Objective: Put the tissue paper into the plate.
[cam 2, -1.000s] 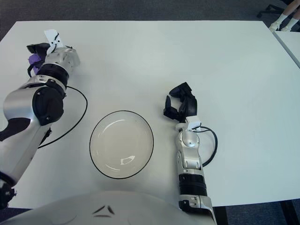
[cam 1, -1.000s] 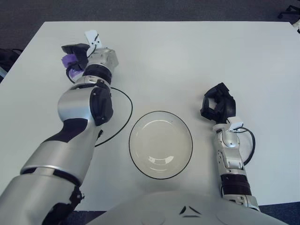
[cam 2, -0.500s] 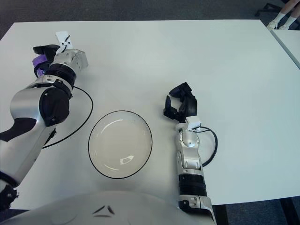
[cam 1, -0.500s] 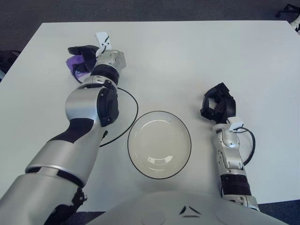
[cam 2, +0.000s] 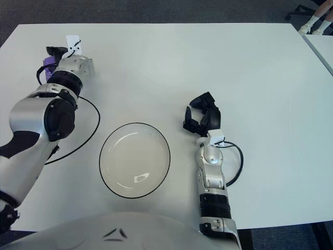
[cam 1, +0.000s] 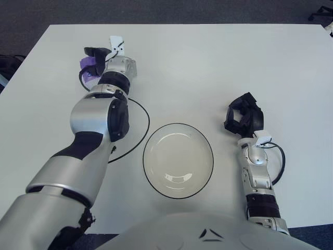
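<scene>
White table (cam 1: 208, 62) is carrying the glass plate (cam 1: 178, 160) at six o'clock. Purple tissue paper (cam 1: 89, 66) is sitting pinched in the left hand (cam 1: 99, 60) at ten o'clock; a loose pinch could be dropping it short. Right hand (cam 1: 243, 118) is idling curled at three o'clock.

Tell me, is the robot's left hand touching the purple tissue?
Touching. In the left eye view the left hand has its dark fingers curled over the purple tissue paper, with no gap showing between them.
</scene>
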### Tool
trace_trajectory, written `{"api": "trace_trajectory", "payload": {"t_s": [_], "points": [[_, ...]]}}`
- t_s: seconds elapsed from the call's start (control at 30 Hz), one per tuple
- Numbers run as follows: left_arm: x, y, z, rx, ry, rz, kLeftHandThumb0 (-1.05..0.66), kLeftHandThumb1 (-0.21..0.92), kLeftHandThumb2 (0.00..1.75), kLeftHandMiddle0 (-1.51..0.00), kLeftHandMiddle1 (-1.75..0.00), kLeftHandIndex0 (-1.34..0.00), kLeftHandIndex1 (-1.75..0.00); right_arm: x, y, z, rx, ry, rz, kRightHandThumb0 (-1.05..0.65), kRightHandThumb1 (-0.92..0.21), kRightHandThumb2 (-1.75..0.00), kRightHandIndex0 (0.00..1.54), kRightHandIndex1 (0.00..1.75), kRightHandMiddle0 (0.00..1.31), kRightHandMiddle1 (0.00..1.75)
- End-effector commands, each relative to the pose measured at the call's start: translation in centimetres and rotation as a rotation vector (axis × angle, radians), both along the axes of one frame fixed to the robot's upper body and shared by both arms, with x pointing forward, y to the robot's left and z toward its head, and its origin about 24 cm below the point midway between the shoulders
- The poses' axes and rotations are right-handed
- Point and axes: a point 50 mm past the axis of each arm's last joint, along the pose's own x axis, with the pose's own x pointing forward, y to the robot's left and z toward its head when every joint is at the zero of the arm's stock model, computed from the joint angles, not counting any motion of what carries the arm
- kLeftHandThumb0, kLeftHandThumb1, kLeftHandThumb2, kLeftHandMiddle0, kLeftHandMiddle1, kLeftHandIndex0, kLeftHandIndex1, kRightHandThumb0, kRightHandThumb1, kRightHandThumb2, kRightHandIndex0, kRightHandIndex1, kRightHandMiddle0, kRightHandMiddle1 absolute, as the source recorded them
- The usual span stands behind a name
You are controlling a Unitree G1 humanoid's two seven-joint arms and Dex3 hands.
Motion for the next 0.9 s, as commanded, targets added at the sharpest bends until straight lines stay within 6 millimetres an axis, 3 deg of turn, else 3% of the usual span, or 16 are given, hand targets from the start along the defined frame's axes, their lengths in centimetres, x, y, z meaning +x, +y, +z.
{"api": "trace_trajectory", "payload": {"t_s": [0.0,0.37,0.57,0.87], "points": [[-1.0,-0.6,-4.3,-0.035,0.19,-0.117,-0.31,0.34,1.07,0.0,0.0,0.0,0.0,-2.5,-0.3,-5.9,0.039,0.317,-0.016,-0.43,-0.47,-1.13,0.9,1.75,0.49,1.75],[-1.2,-0.3,-5.5,0.048,0.277,-0.252,-0.65,0.49,0.84,0.0,0.0,0.0,0.0,-2.6,-0.2,-5.8,0.041,0.309,-0.002,-0.43,-0.47,-1.13,0.89,1.75,0.49,1.75],[-1.4,-1.1,-6.5,0.108,0.341,-0.344,-0.72,0.55,0.8,0.0,0.0,0.0,0.0,-2.7,-0.3,-5.9,0.027,0.32,-0.013,-0.43,-0.47,-1.13,0.9,1.75,0.49,1.75],[-1.3,-2.6,-7.1,0.34,0.444,-0.587,-0.81,0.66,0.67,0.0,0.0,0.0,0.0,-2.8,-0.2,-5.9,0.029,0.326,-0.015,-0.43,-0.46,-1.14,0.91,1.75,0.5,1.75]]}}
